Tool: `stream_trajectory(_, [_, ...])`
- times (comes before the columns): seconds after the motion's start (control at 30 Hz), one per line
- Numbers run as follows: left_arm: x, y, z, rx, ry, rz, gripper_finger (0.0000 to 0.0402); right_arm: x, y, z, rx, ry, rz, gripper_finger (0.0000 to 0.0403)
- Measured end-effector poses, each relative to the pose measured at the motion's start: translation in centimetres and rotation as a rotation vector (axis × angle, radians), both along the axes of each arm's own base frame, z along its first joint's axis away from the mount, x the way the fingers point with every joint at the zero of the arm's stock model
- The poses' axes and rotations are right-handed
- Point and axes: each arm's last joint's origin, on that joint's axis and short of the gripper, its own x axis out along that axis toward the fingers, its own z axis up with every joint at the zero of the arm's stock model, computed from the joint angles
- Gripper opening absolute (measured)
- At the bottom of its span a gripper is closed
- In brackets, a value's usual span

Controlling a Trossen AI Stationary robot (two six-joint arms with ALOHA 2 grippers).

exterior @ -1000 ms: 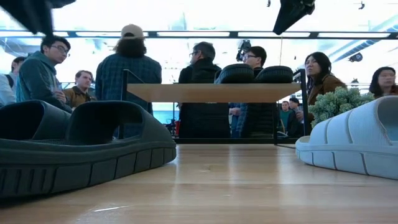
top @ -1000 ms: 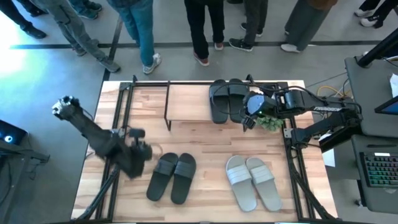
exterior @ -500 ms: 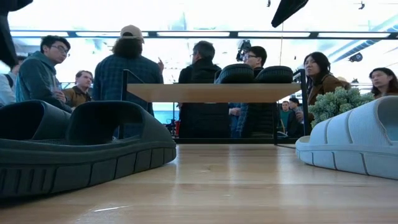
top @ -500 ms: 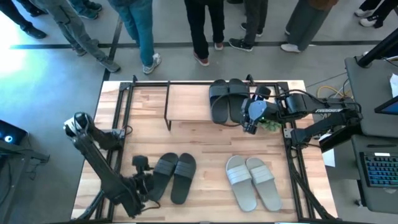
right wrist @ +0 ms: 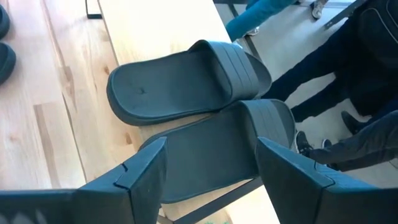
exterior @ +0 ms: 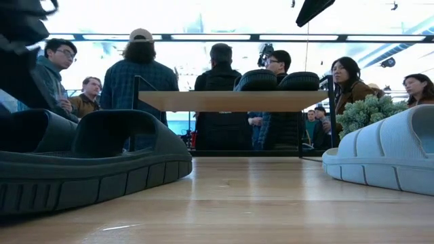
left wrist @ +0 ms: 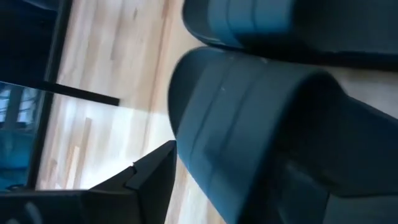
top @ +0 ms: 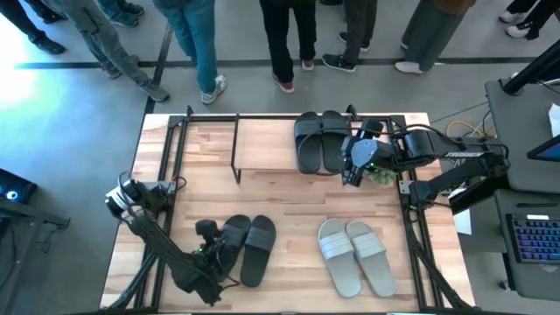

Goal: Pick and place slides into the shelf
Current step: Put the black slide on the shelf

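Observation:
A dark pair of slides (top: 242, 248) lies soles down on the table's near left. My left gripper (top: 213, 238) is open at the left edge of its left slide (left wrist: 261, 124); one finger (left wrist: 152, 177) shows beside that slide, the other is hidden. Another dark pair (top: 318, 140) rests on the shelf's (top: 262, 144) top board. My right gripper (right wrist: 211, 168) hovers open over the heel end of that pair's right slide (right wrist: 205, 155). A light grey pair (top: 354, 254) lies on the table's near right. My left gripper comes at the left dark slide from the table's left side, low over the wood. The slide fills the view between the fingers, and I cannot tell whether a finger touches it. The slide lies flat on the table.
A small green plant (top: 381, 172) stands beside the shelf's right end, under the right arm. The shelf's left half (top: 262, 144) is bare wood. Black frame bars run along the table's edges. People stand beyond the far edge (exterior: 142, 81).
My left arm has swung down from mid-left toward the table's near edge, and its gripper has come low to the left side of the dark pair on the table. My right gripper has hardly moved and still hovers over the pair on the shelf.

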Motion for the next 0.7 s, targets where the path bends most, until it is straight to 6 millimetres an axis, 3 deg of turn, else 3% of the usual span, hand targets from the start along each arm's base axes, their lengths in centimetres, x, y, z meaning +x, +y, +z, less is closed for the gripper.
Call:
stream_trajectory(0.27, [0.9,0.5,-2.0,0.06,0.011,0.024,0.0119,0.0,0.0,0.0,0.008,-0.008,-0.011,0.0233])
stream_trajectory(0.43, [1.0,0.9,-2.3,0.064,0.007,0.033,0.0067,0.0,0.0,0.0,0.008,-0.006,-0.01,0.0233])
stream_trajectory(0.6, [0.7,1.5,-1.0,0.012,0.028,0.053,0.001,0.0,0.0,0.0,0.008,-0.003,-0.011,0.0233])
stream_trajectory(0.7, [0.1,1.7,1.1,-0.059,0.016,0.051,0.0005,0.0,0.0,0.0,0.008,-0.002,-0.011,0.0233])
